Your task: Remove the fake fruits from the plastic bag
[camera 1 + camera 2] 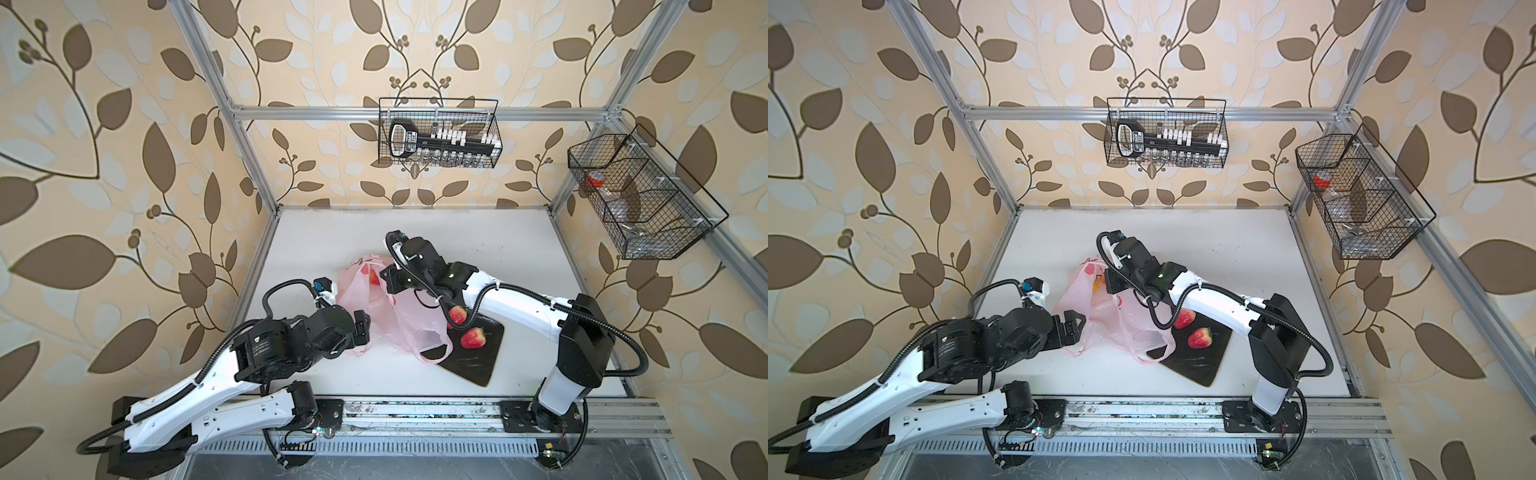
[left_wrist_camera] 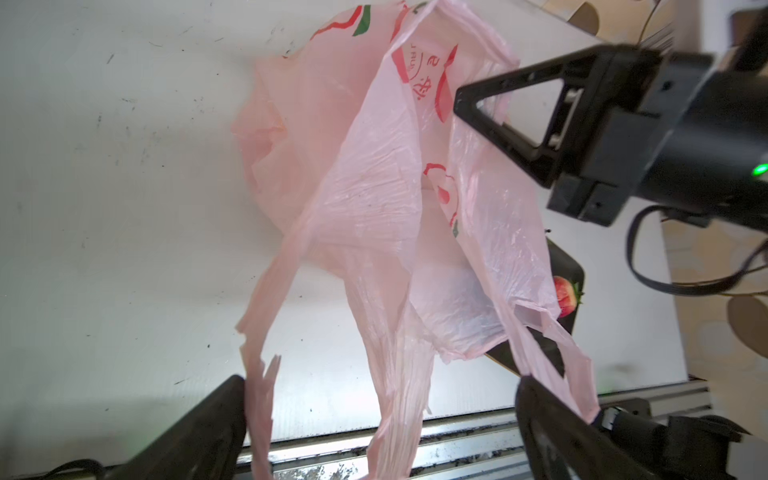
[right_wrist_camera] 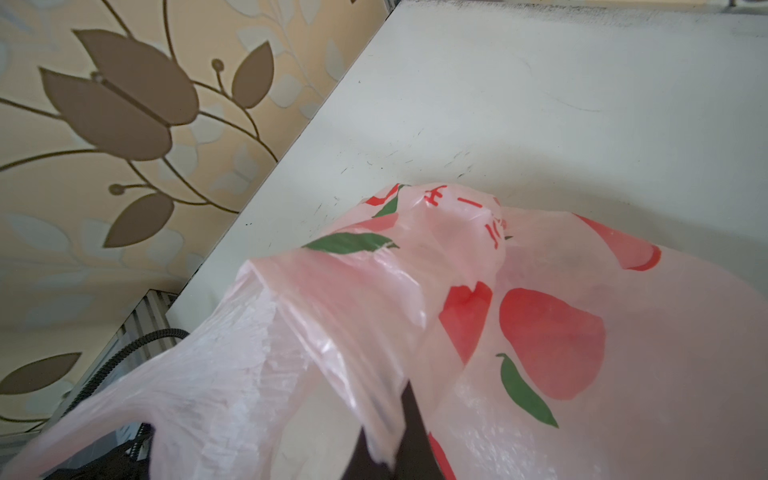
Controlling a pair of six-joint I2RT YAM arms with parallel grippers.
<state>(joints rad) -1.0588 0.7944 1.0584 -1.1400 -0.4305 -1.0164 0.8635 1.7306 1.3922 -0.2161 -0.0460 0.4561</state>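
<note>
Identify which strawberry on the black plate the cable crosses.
The rear strawberry, beneath the cable; the front strawberry lies fully exposed.

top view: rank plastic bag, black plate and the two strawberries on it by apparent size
1. plastic bag
2. black plate, partly covered
3. near strawberry and far strawberry: look alike, far one partly hidden

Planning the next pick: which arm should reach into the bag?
Left, probably: the left end effector is open at the plastic bag's handle end, while the right end effector is shut on the bag's far end.
</note>
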